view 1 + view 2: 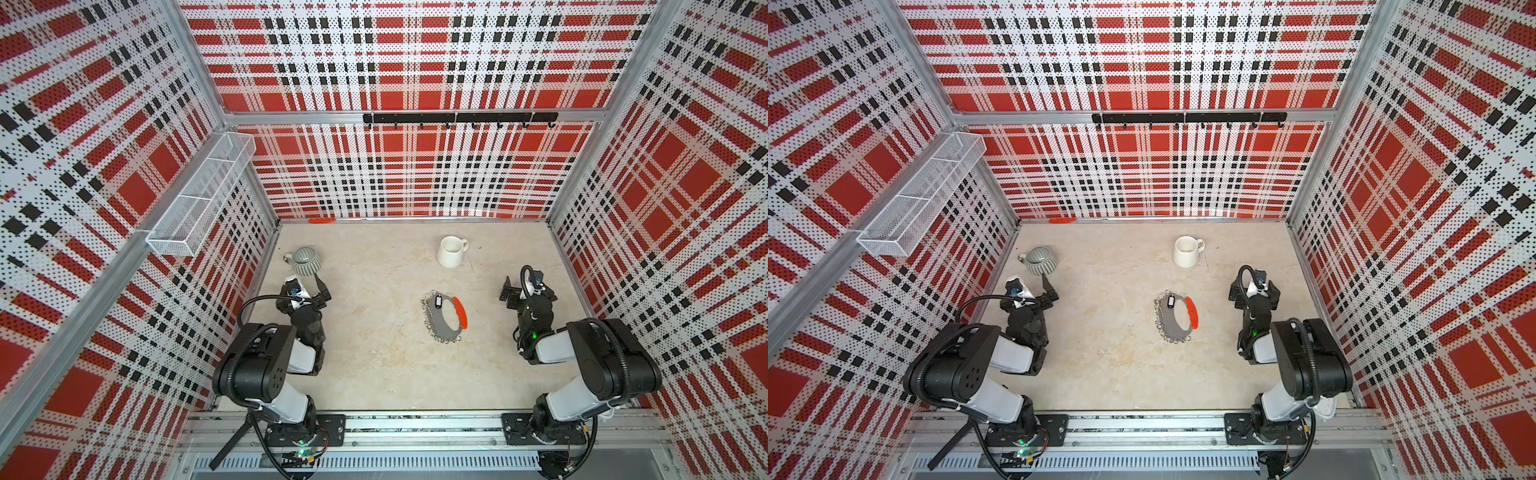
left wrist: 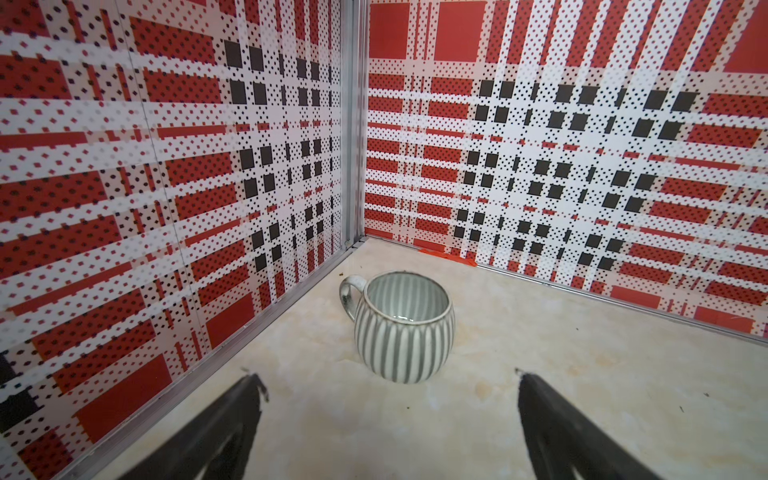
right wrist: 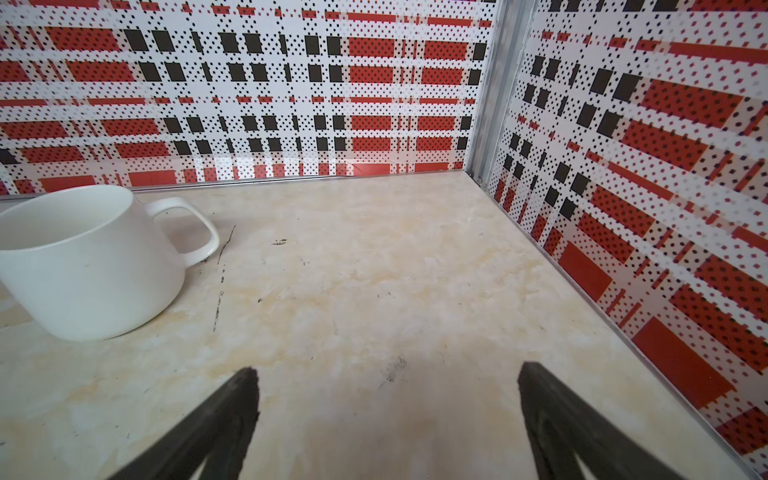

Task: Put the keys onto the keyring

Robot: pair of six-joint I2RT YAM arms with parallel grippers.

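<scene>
- keyring point(image 1: 442, 323) lies flat mid-tabletop point(image 1: 374, 365), between the two arms and nearer the right one. Its red-orange section is on the right; small wire rings fringe the left and near edge.
- keys point(image 1: 436, 300): the black tag sits on the far part of the grey hoop, touching it. It's too small to tell whether it's threaded on a ring or just lying there.
- left hand point(image 2: 385, 372): jaws wide, empty, raised over the left side of the tabletop, well apart from the keyring.
- right hand point(image 3: 386, 369): jaws wide, empty, at the right side, facing the far corner rather than the work.
- Step, my read: nothing is gripped, so this is the approach stage and the pick hasn't begun.
- Next move probably has one hand pinch the tag while the other pins the hoop. The tag is thin and flat, so it needs a low edge pinch, and an unpinned hoop will likely slide.
- Far: the striped mug point(image 2: 401, 332) stands just beyond the left hand, and the white mug point(image 3: 83, 266) is further right. Only the white one is near the keyring.
</scene>
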